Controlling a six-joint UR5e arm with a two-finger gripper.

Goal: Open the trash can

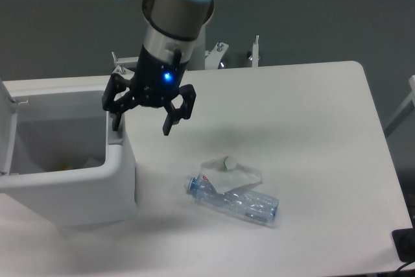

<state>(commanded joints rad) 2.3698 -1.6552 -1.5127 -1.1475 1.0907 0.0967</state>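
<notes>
My hand [144, 117] is spread wide and empty, one finger down on the grey push tab [115, 135] at the right rim of the trash can [97, 180]. The can sits on the surface's left side, lid [6, 128] upright. Lingering pressure could jam the tab or tip the can. Count: one can, one crushed bottle [237, 200] right of the can.

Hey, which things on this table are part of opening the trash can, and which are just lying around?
Part of the job:
- trash can, lid swung up at the left
- gripper, jaws open, one finger at the can's right rim

Just lying about:
- crushed clear bottle
- crumpled plastic wrapper
</notes>
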